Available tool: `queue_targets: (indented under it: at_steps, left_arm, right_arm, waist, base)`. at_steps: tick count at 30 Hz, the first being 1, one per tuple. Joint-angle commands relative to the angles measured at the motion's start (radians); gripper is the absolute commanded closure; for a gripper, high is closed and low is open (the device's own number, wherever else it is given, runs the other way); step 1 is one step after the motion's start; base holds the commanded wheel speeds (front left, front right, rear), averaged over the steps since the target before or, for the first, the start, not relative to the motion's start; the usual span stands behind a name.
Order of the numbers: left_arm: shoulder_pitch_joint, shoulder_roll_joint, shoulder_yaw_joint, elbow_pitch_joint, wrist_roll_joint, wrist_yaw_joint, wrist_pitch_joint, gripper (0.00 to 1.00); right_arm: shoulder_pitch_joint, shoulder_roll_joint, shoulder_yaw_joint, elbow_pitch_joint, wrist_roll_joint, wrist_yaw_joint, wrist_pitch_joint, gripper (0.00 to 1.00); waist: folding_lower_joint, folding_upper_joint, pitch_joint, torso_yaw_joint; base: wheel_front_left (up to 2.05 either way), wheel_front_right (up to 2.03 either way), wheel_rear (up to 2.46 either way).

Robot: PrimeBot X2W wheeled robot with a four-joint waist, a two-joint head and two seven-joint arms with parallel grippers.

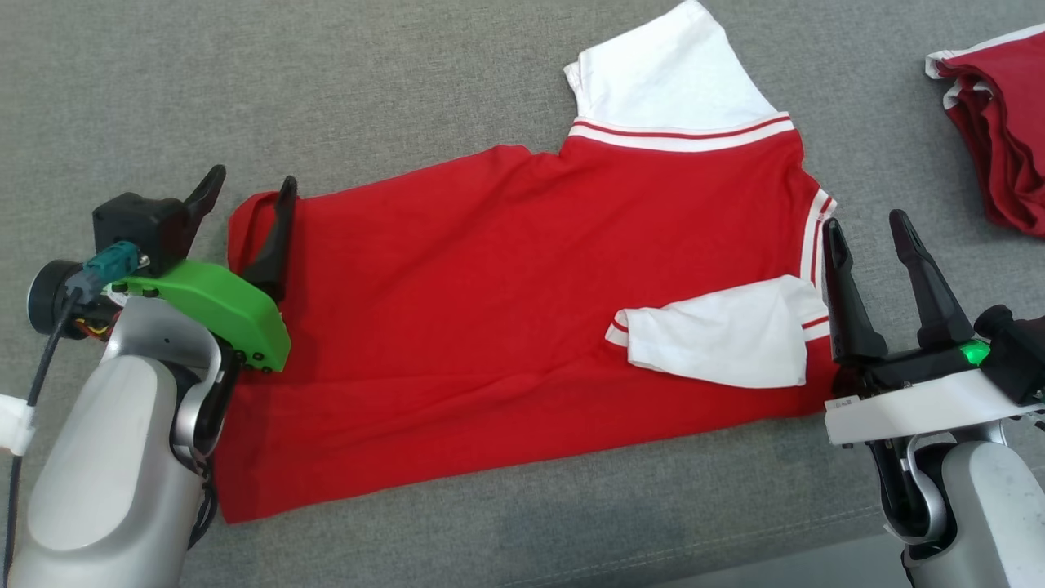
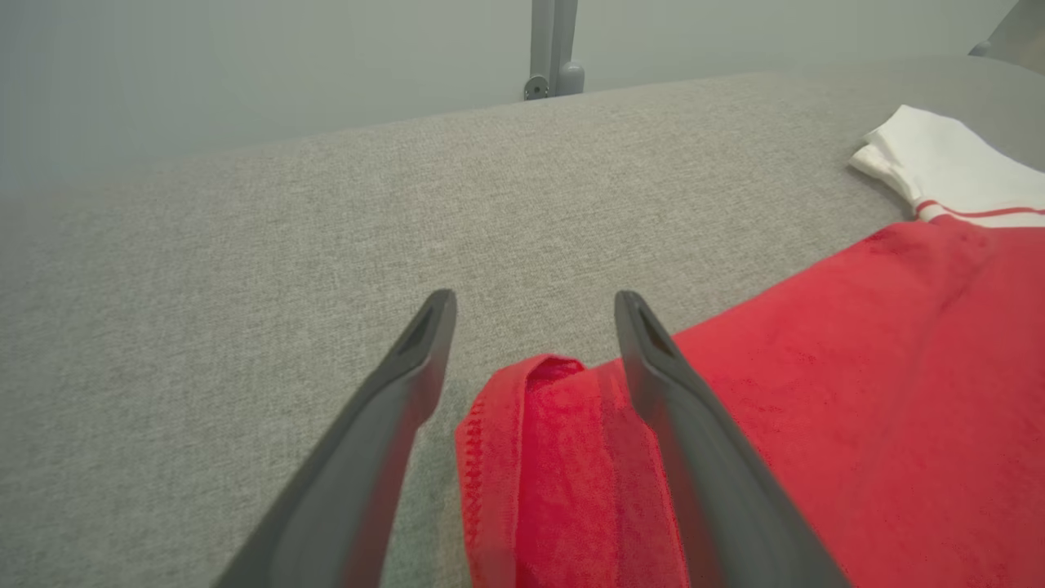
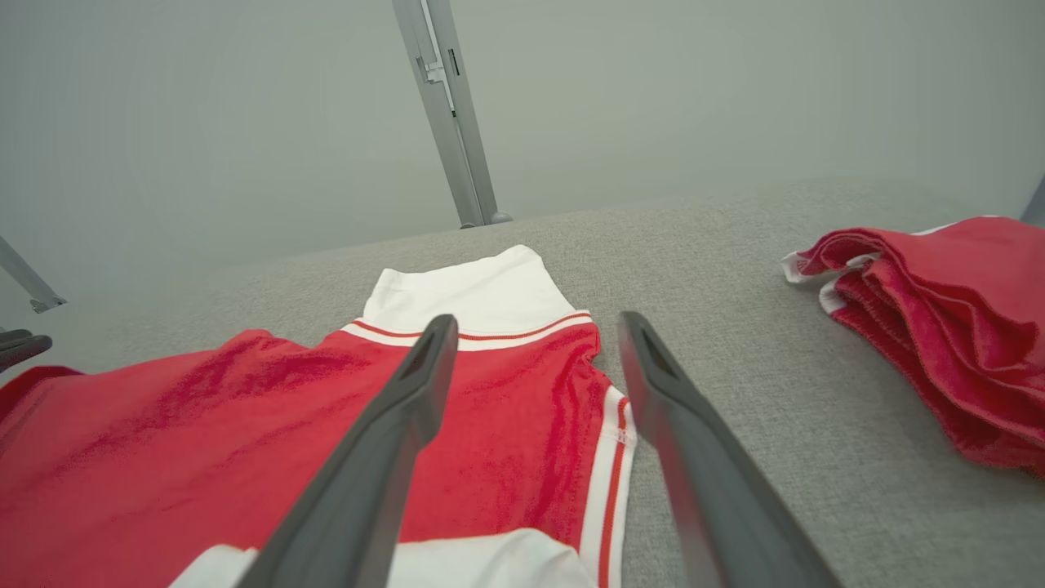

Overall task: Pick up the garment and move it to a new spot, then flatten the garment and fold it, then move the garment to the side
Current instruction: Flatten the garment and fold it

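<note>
At the garment's (image 1: 490, 310) hem corner the left gripper (image 1: 251, 178) straddled the fold, fingers spread, the right gripper (image 1: 864, 220) likewise spread at the opposite, collar end.

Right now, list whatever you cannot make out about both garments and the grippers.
- Head view: part of the red shirt's left edge is hidden behind the left arm.
- Head view: the second red garment is cut off by the right edge.
- Left wrist view: whether the left gripper touches the curled hem between its fingers is unclear.
</note>
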Motion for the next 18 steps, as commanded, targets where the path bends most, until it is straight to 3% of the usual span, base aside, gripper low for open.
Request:
queue_targets:
  at_steps: [1,4,5,6,7,8,18]
  left_arm:
    - [-0.021,0.011,0.010,0.032,-0.021,-0.005,0.012,0.00]
    - [-0.026,0.017,0.012,0.064,-0.037,-0.009,0.031,0.00]
    - [-0.028,0.019,0.011,0.068,-0.040,-0.010,0.036,0.11]
    - [-0.028,0.021,0.010,0.073,-0.047,-0.012,0.044,0.43]
    - [-0.028,0.024,0.008,0.076,-0.050,-0.014,0.049,0.83]
    - [-0.030,0.024,0.006,0.073,-0.055,-0.015,0.052,1.00]
    - [-0.032,0.036,0.007,0.049,-0.065,-0.013,0.044,1.00]
  right_arm:
    - [-0.010,0.001,-0.001,0.012,0.008,-0.001,-0.009,0.00]
    - [-0.012,-0.002,-0.005,0.026,0.012,-0.001,-0.015,0.00]
    - [-0.014,-0.004,-0.007,0.029,0.014,-0.001,-0.016,0.00]
    - [-0.016,-0.005,-0.009,0.032,0.015,-0.001,-0.016,0.00]
    - [-0.019,-0.007,-0.010,0.036,0.016,-0.001,-0.017,0.00]
    - [-0.021,-0.009,-0.012,0.040,0.018,-0.001,-0.017,0.00]
    - [-0.121,-0.057,-0.028,0.082,0.040,-0.001,-0.008,0.00]
  waist:
    - [0.0000,0.0000,0.016,-0.016]
    - [0.0000,0.0000,0.018,-0.012]
    - [0.0000,0.0000,0.019,-0.010]
    - [0.0000,0.0000,0.019,-0.008]
    - [0.0000,0.0000,0.019,-0.006]
    - [0.0000,0.0000,0.019,-0.003]
    - [0.0000,0.0000,0.022,0.006]
  base:
    - [0.00,0.00,0.00]
    - [0.00,0.00,0.00]
    - [0.00,0.00,0.00]
    - [0.00,0.00,0.00]
    - [0.00,0.00,0.00]
    - [0.00,0.00,0.00]
    - [0.00,0.00,0.00]
